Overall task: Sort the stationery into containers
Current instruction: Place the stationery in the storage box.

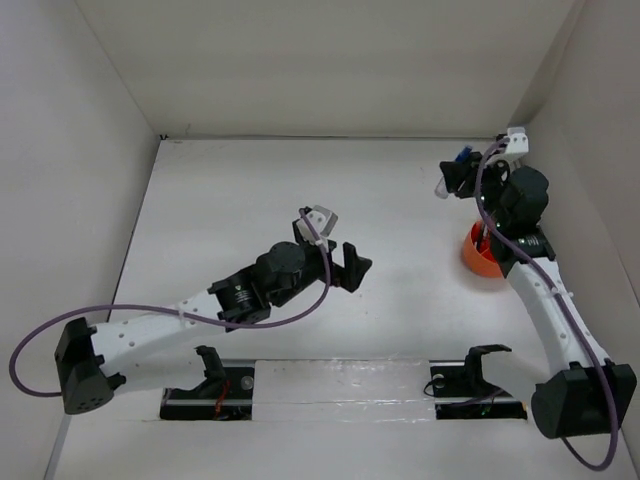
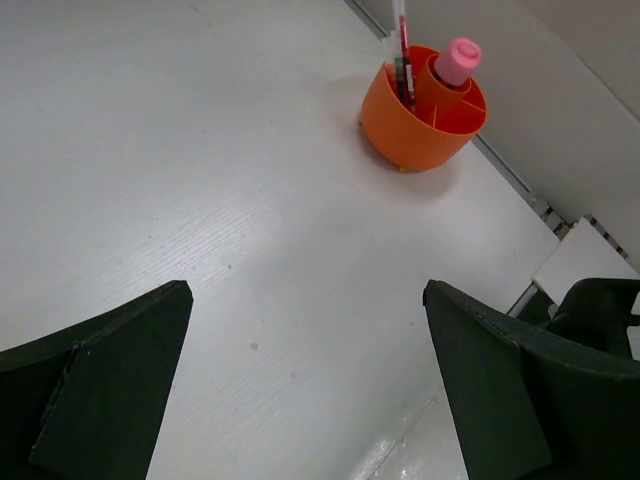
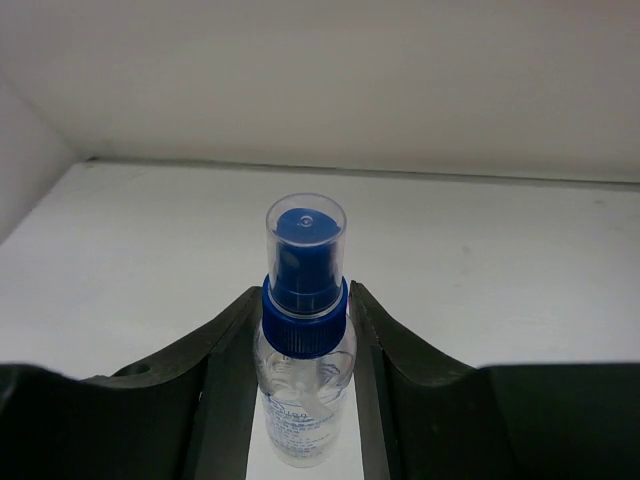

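My right gripper [image 3: 305,375] is shut on the clear blue-capped bottle [image 3: 303,340], held up off the table; in the top view the gripper [image 1: 455,180] and the bottle [image 1: 446,183] are at the far right, just beyond the cup. The orange-red cup [image 1: 480,252] stands partly hidden under the right arm; the left wrist view shows it [image 2: 420,112] with a pink-capped tube [image 2: 456,60] and thin red and dark pens [image 2: 403,62] standing in it. My left gripper [image 1: 352,266] is open and empty at the table's middle, its fingers [image 2: 100,380] wide apart.
White walls enclose the table on the left, back and right; the cup stands close to the right wall. Two black mounts sit on the rail at the near edge [image 1: 340,385].
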`<state>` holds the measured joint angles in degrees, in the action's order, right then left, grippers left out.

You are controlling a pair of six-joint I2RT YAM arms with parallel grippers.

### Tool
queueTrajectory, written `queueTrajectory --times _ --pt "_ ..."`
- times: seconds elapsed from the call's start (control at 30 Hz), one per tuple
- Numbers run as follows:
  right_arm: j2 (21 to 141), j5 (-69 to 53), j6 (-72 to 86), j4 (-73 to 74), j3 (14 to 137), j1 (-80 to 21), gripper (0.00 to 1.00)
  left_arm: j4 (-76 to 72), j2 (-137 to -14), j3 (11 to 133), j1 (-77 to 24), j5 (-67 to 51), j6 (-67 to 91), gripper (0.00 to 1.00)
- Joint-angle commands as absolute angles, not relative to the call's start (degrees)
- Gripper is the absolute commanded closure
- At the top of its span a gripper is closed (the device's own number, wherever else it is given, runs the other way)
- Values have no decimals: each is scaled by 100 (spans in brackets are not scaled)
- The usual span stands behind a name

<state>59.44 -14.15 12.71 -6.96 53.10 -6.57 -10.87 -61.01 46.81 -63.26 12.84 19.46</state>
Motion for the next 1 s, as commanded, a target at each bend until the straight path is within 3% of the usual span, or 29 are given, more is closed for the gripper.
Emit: queueTrajectory --times 0.0,0.4,0.97 --pt "6160 -1230 721 -1528 5695 -56 100 -652 -5407 4685 -6328 1670 2407 0" --pt "7882 -501 272 -2346 6459 940 100 2047 -4519 4931 -6381 2495 3839 0" --pt "8982 -527 168 -2496 6908 1397 100 1854 -4350 4702 -6381 2364 3841 0"
